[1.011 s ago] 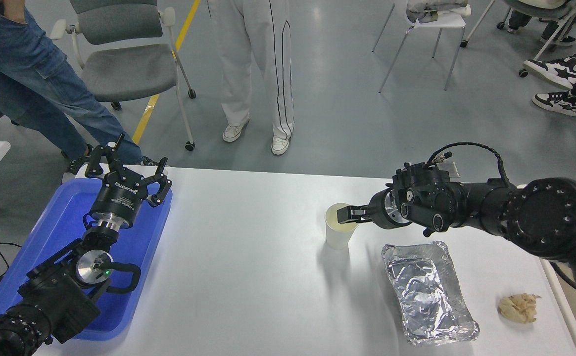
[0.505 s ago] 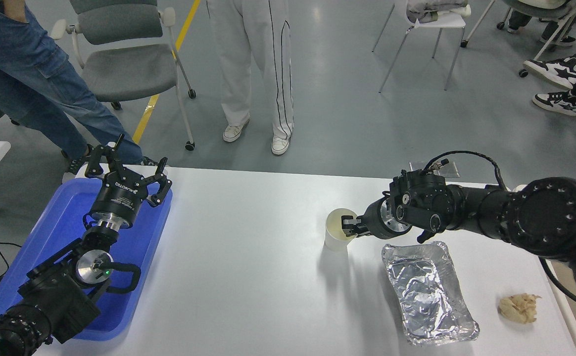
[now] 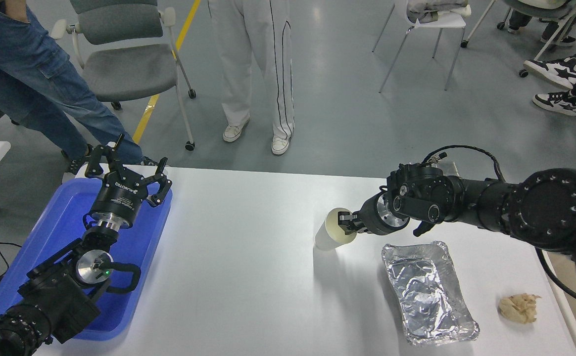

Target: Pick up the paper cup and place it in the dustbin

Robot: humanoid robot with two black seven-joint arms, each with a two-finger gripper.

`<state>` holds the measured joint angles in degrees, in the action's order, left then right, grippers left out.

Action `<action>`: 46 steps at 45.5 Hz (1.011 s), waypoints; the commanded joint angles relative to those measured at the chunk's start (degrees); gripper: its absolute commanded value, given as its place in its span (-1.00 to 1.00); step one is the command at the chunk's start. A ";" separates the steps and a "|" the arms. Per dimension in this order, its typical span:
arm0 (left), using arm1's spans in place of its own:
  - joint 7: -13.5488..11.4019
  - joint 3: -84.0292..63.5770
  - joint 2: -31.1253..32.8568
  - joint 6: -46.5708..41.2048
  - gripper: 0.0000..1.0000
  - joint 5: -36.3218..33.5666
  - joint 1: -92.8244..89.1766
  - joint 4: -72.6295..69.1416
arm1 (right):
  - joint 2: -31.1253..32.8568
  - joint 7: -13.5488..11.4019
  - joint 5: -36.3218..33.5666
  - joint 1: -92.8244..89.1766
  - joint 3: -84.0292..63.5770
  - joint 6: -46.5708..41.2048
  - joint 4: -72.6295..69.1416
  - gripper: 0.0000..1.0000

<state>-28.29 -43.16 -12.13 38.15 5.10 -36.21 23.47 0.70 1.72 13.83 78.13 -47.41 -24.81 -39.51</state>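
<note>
The white paper cup (image 3: 328,233) is near the table's middle right, tilted with its mouth up and to the right and its base to the lower left. My right gripper (image 3: 346,221) reaches in from the right and is shut on the cup's rim, one finger inside the mouth. Whether the base still touches the table does not show. Only a cream strip of the dustbin (image 3: 561,310) shows, past the table's right edge under my right arm. My left gripper (image 3: 125,167) stays parked, open, above the blue tray (image 3: 55,222).
A crinkled foil tray (image 3: 426,291) lies just right of and nearer than the cup. A crumpled tan paper wad (image 3: 518,307) sits by the right edge. Two people stand beyond the far edge, with a grey chair (image 3: 124,64) beside them.
The right gripper shut on the cup's rim and tipped the cup from upright, its base swinging left. The left arm has not moved.
</note>
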 commanded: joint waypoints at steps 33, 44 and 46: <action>-0.01 0.00 0.00 -0.01 1.00 0.00 0.00 0.00 | 9.05 0.03 1.11 32.87 -14.73 -20.19 -21.48 -1.00; -0.01 0.00 0.00 -0.10 1.00 0.00 0.00 0.00 | 11.34 0.03 0.94 40.69 -16.30 -20.19 -25.79 -1.00; -0.01 0.00 0.00 -0.10 1.00 0.00 0.00 0.00 | 11.43 0.03 0.94 42.63 -17.36 -20.19 -26.76 -1.00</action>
<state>-28.29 -43.16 -12.13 38.09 5.10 -36.22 23.46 10.63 1.75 14.90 112.01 -61.98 -43.93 -61.87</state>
